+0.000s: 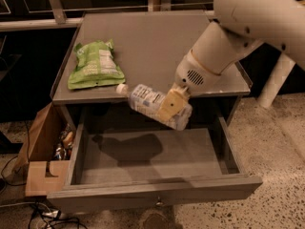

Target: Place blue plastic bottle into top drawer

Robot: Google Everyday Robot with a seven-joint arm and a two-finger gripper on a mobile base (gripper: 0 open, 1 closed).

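Observation:
The blue plastic bottle (147, 100) is clear with a white cap and a printed label. It lies almost level in the air, cap to the left, above the back of the open top drawer (152, 159). My gripper (172, 106) is shut on the bottle near its bottom end, a tan finger (170, 104) across its side. The drawer is pulled fully out below the grey table top (152, 42), and its inside holds only the bottle's shadow. The white arm comes in from the upper right.
A green snack bag (94, 65) lies on the left of the table top. A brown cardboard box (43, 151) with small items stands on the floor left of the drawer. Cables lie on the floor at the lower left. A white post stands at the right.

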